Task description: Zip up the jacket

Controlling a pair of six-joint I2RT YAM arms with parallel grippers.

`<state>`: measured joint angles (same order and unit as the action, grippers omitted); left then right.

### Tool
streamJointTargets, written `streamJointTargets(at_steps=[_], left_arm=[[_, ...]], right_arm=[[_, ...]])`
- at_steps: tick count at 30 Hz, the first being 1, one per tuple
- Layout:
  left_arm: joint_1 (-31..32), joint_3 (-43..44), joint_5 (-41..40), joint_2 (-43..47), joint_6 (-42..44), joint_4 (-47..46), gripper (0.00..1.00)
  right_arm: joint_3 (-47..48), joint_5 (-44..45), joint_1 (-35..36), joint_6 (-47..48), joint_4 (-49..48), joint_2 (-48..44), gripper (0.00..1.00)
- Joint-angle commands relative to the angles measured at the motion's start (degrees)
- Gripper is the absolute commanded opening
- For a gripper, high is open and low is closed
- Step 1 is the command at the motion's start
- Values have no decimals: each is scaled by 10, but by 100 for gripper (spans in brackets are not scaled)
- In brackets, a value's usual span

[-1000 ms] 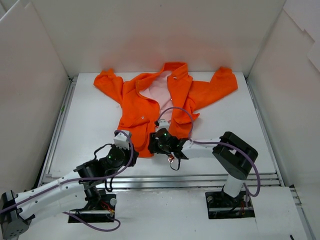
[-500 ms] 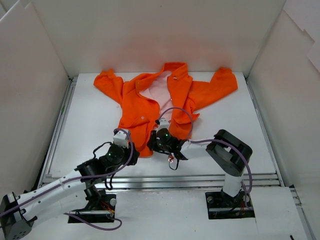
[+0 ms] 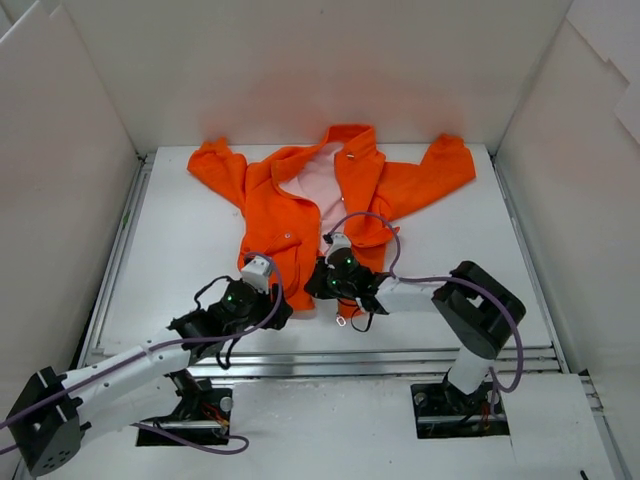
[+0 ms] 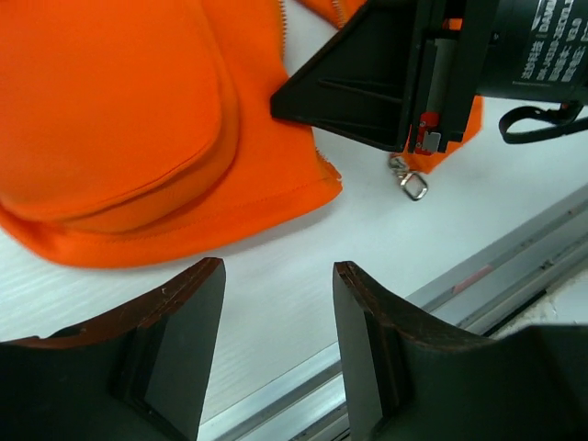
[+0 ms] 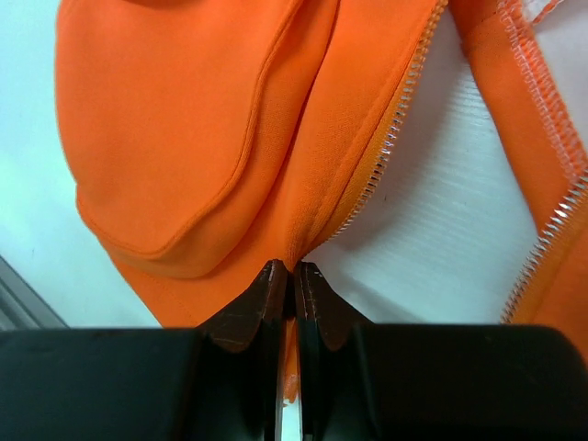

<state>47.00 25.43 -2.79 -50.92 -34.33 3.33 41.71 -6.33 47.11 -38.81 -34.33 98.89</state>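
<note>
1. Jacket — orange, lying flat on the white table. Its collar points toward the far wall, the sleeves are spread out to either side, and the hem faces the arms. The front is open, and pale pink lining shows between the two panels.
2. Zipper — not joined. One row of teeth runs along the edge of the panel that carries the pocket. A second row edges the other panel at the far side of the right wrist view, with bare table between the two rows.
3. Pocket — a flap pocket on the lower part of the panel, close above the hem.
4. Right gripper — jaws pressed together on a pinched ridge of the jacket's orange fabric. The ridge is at the bottom edge, just beside the zipper teeth.
5. Left gripper — fingers standing moderately apart with nothing between them. It hangs over bare table just short of the hem corner and is not touching the fabric.
6. Metal ring — small and silver, just below the right gripper's body and beside the hem corner.
7. Rail — a grey metal strip along the near edge of the table.
8. Cable — purple, looping over the jacket's lower front above the right wrist.
</note>
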Motion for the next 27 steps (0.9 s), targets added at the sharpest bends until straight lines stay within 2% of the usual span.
streamJointTargets(at_steps=[1, 11, 14, 18, 24, 27], left_arm=[[-3, 37, 63, -22, 51, -106, 50], [-9, 104, 83, -145, 93, -156, 49], [-9, 110, 64, -169, 95, -161, 47], [-14, 110, 81, -197, 95, -178, 46], [-14, 111, 92, -219, 95, -186, 35], [-19, 113, 94, -228, 95, -187, 35]], right_arm=[[32, -23, -4, 26, 57, -71, 0], [44, -20, -3, 43, 89, -92, 0], [43, -22, -3, 44, 88, -94, 0], [40, -29, -2, 44, 83, -97, 0], [43, -41, -8, 41, 80, -104, 0], [42, -51, -10, 39, 74, -111, 0]])
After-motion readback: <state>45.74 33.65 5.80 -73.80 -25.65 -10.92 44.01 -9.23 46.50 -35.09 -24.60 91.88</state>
